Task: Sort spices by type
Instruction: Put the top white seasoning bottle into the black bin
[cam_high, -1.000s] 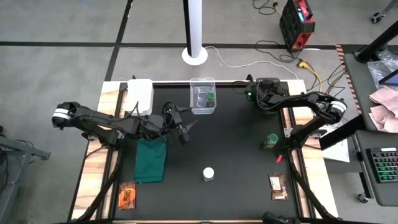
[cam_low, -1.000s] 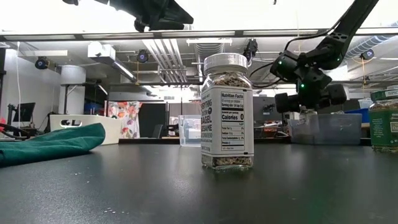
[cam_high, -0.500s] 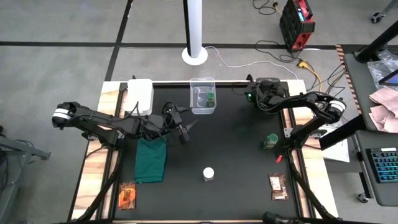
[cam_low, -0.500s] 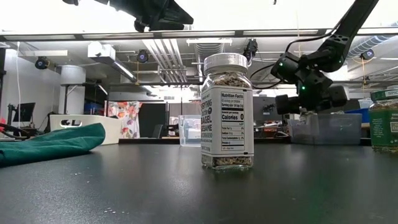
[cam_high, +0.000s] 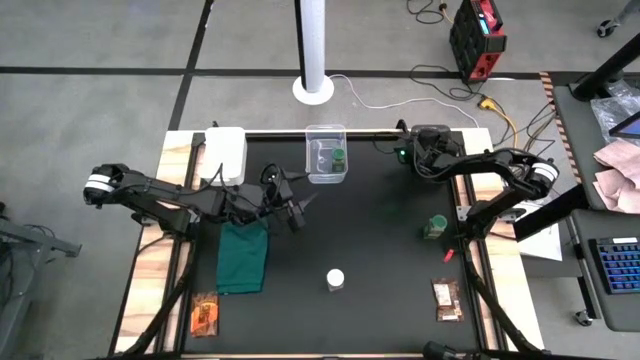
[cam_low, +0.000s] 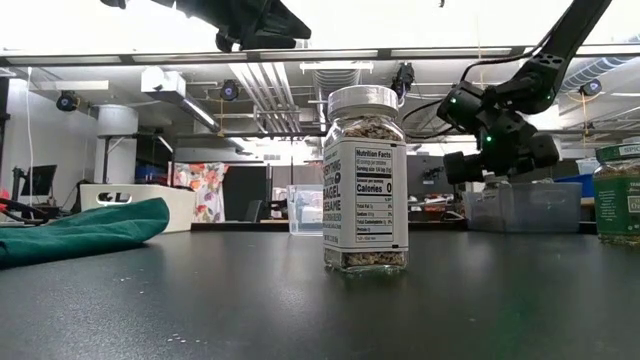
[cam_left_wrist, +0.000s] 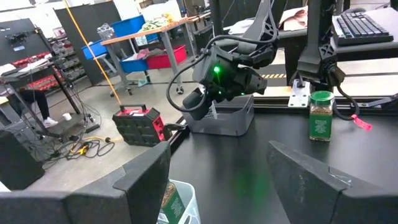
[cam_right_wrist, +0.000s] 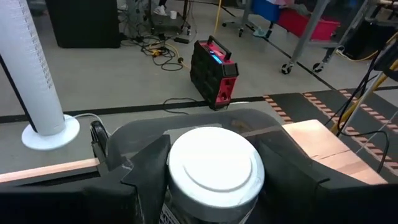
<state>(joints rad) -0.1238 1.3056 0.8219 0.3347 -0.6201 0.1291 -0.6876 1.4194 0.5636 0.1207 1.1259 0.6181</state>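
My right gripper (cam_high: 420, 148) hovers at the table's far right over a clear grey box (cam_right_wrist: 267, 121), shut on a white-lidded jar (cam_right_wrist: 211, 163). My left gripper (cam_high: 298, 206) waits open and holding nothing above the table's left middle, near a dark green cloth (cam_high: 243, 255). A second white-lidded jar (cam_high: 335, 279) stands upright near the front middle and fills the low view (cam_low: 366, 180). One green-lidded jar (cam_high: 435, 228) stands at the right edge. Another (cam_high: 339, 157) sits inside a clear box (cam_high: 325, 135) at the far middle. An orange packet (cam_high: 205, 313) and a brown packet (cam_high: 447, 298) lie flat near the front corners. My right gripper has the jar's body between its two fingers (cam_right_wrist: 146, 165), just under the white lid (cam_right_wrist: 211, 149). The fingers come level from the near side. The jar stands upright in the hold; its lower part is hidden by the gripper.
A white box (cam_high: 225, 152) stands at the far left corner. The black mat (cam_high: 380, 230) is bare between the jars. Wooden strips (cam_high: 150, 290) run along both side edges.
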